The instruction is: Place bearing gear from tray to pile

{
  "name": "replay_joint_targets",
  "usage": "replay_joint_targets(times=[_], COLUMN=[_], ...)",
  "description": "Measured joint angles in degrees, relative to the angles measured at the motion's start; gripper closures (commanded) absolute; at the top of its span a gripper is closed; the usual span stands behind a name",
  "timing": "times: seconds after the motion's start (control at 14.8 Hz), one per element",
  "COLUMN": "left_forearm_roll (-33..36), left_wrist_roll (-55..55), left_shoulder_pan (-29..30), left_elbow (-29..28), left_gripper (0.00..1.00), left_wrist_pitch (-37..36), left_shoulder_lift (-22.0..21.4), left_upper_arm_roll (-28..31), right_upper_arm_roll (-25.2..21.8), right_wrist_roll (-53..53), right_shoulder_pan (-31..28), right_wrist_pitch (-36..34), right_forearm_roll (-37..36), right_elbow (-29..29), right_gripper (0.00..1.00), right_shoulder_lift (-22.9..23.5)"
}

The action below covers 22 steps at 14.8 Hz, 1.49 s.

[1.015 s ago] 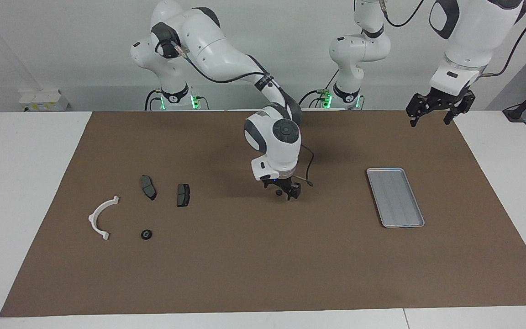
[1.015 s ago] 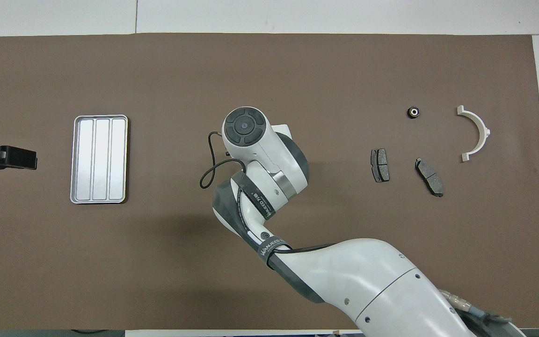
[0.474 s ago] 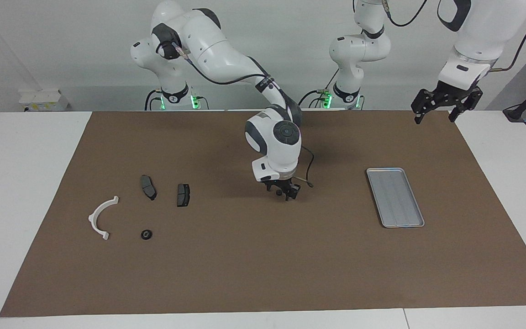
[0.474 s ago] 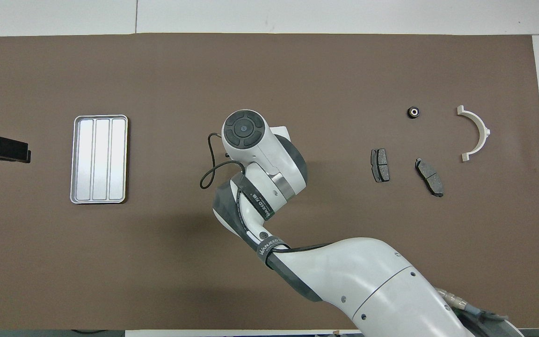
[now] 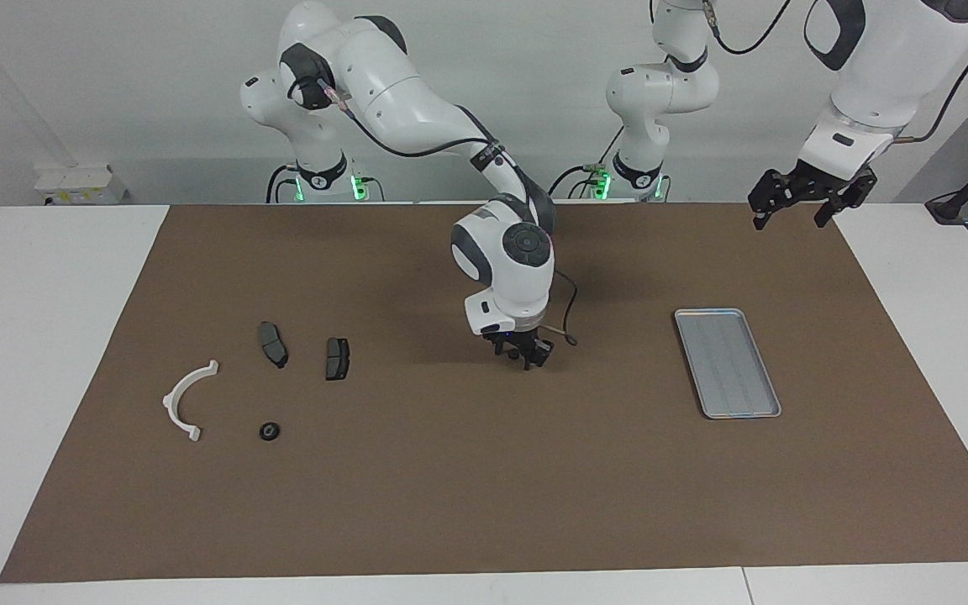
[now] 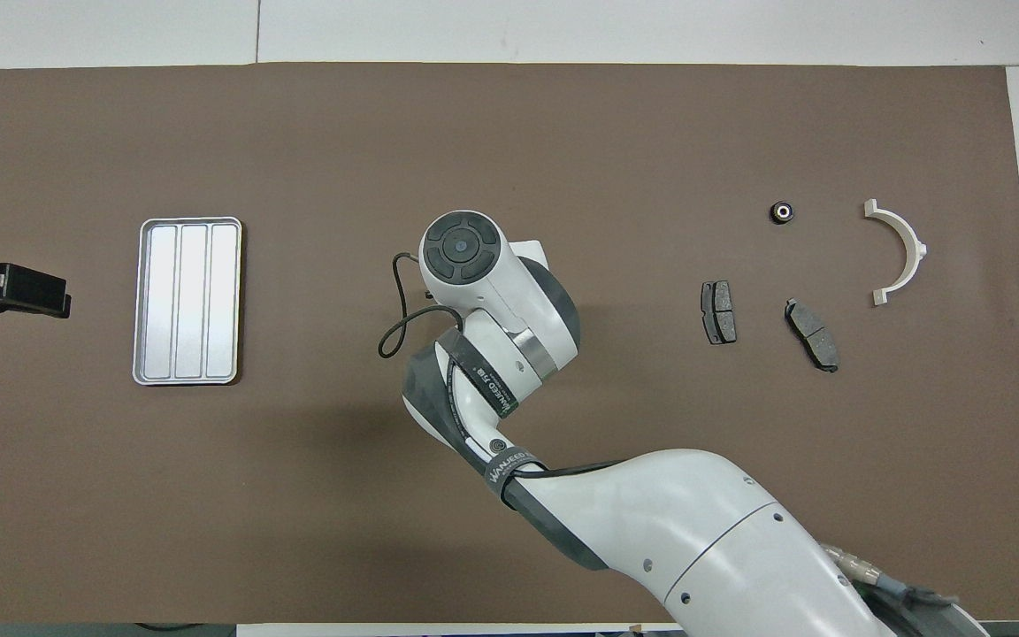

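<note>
A brown mat [image 5: 484,470] covers most of the white desk [image 5: 39,336].

The right gripper [image 5: 522,355] points down, low over the middle of the mat. A small dark round thing sits between its fingers; it may be a second gear, but I cannot be sure. I cannot tell if the fingers are holding it or not. From above, the arm's big round wrist hides this gripper.

The left gripper [image 5: 799,200] hangs high in the air over the mat's edge at the left arm's end of the desk. Its fingers are spread wide and hold nothing. That arm waits.

The silver tray [image 5: 728,362] lies flat on the mat toward the left arm's end. It has a raised rim and long ridges.

The pile is at the right arm's end of the mat. It has a white half-ring [image 5: 187,399], two dark grey pads, pad one [image 5: 272,344] and pad two [image 5: 337,358], and a small black round gear [image 5: 269,431]. The pieces lie apart, not touching. The two pads lie side by side, nearer to the robots than the gear. The half-ring is closest to the mat's end edge, and the small gear lies just beside it.
</note>
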Motion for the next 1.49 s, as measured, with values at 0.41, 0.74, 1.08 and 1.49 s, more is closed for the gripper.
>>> replay_joint_targets(times=[0.41,0.74,1.08,1.49], left_forearm_roll=[-0.01,-0.04,-1.52,-4.73], left_wrist_roll=[0.00,0.00,0.01,0.04], left_shoulder_pan=[0.00,-0.06,-0.11,-0.10], left_elbow=[-0.69,-1.29,-1.29,-1.29], left_gripper=[0.00,0.00,0.00,0.00], left_wrist_pitch=[-0.70,-0.87,-0.86,-0.48], left_shoulder_lift=[0.04,0.04,0.03,0.03], left_upper_arm_roll=[0.03,-0.34,-0.42,-0.37], right_upper_arm_roll=[0.07,-0.61,-0.86,-0.75], right_wrist_roll=[0.01,-8.54,-41.85,-59.20], right_shoulder_pan=[-0.02,-3.61,-21.70,-29.63], right_wrist_pitch=[-0.13,-8.53,-14.87,-2.97], right_forearm_roll=[0.09,-0.19,-0.39,-0.77], right_elbow=[0.00,3.41,9.39,3.41], right_gripper=[1.00,1.00,1.00,1.00], right_shoulder_lift=[-0.17,-0.22,-0.88,0.26])
